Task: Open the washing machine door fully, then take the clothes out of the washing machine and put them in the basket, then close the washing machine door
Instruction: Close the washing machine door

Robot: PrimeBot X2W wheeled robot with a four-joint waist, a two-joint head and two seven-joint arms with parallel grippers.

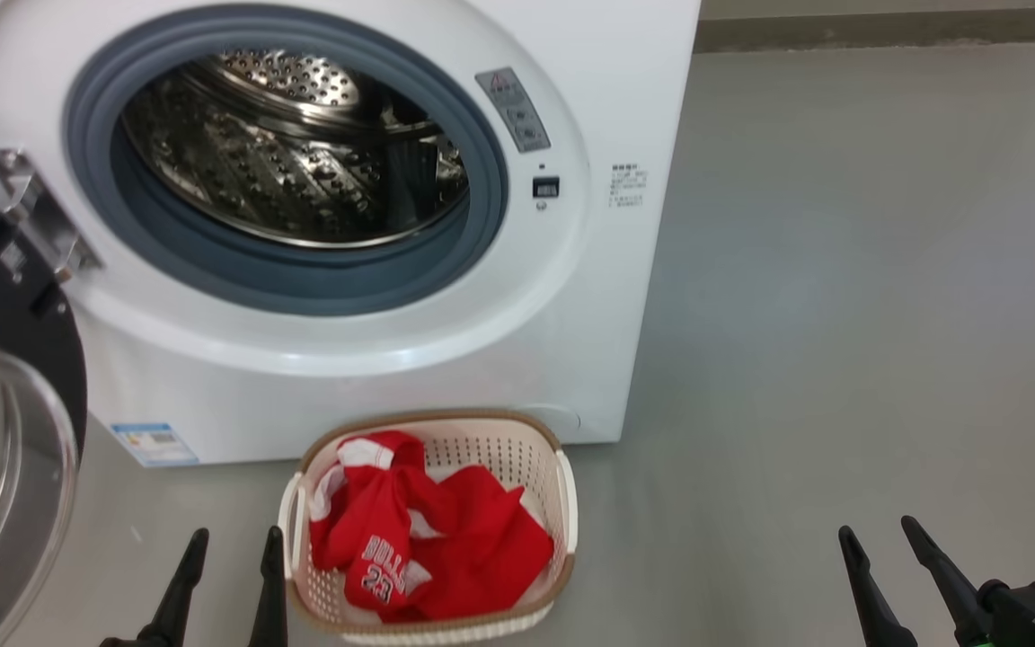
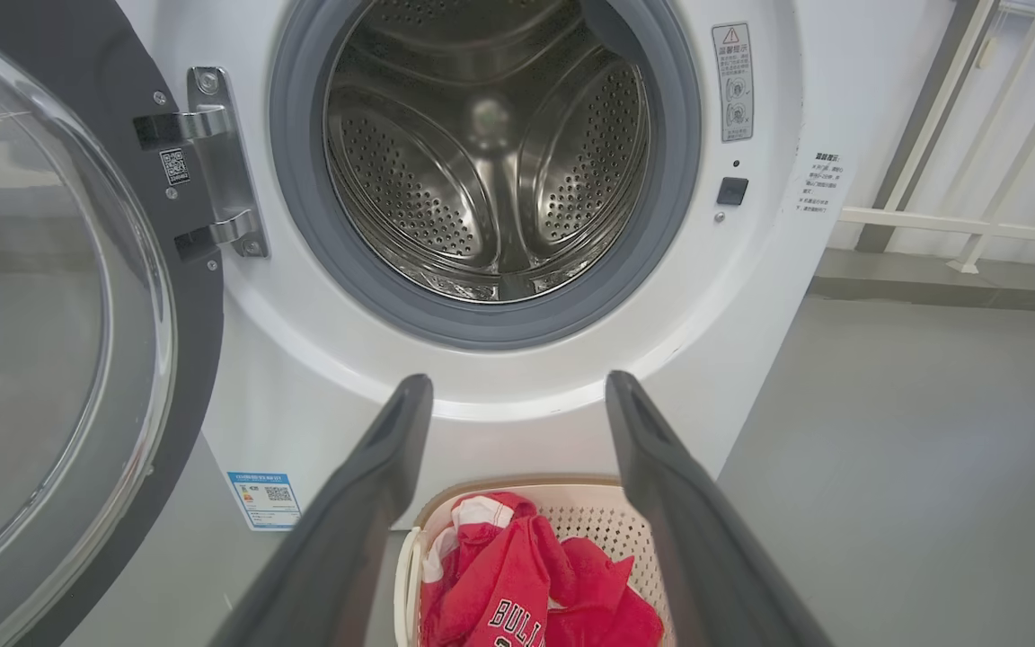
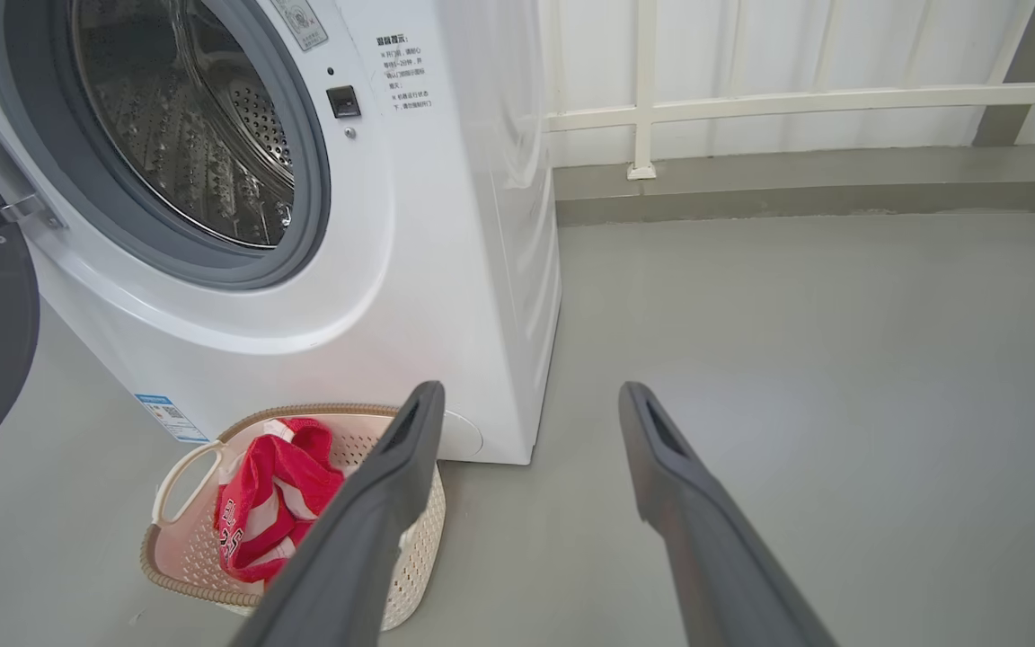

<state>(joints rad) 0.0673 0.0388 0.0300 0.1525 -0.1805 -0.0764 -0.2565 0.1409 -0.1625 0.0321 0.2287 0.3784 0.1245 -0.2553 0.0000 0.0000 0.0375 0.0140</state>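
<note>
The white washing machine (image 1: pixel 374 377) stands with its door (image 1: pixel 5 431) swung wide open to the left, black rim and glass bowl showing. Its steel drum (image 2: pixel 490 153) looks bare inside. Red clothes (image 1: pixel 428 539), one printed "BULLS 23", lie in the cream basket (image 1: pixel 562 503) on the floor before the machine. My left gripper (image 1: pixel 234 544) is open, low, just left of the basket. My right gripper (image 1: pixel 881 530) is open over the floor, well to the basket's right. In the left wrist view the fingers (image 2: pixel 392 449) frame the basket (image 2: pixel 571 503) and clothes (image 2: pixel 526 593).
Grey floor (image 1: pixel 841 314) spreads to the right of the machine. A white railing (image 3: pixel 796 99) and low kerb run along the back wall. The open door's hinge (image 2: pixel 212 162) sits at the machine's left. A blue label (image 1: pixel 154 443) marks the lower corner.
</note>
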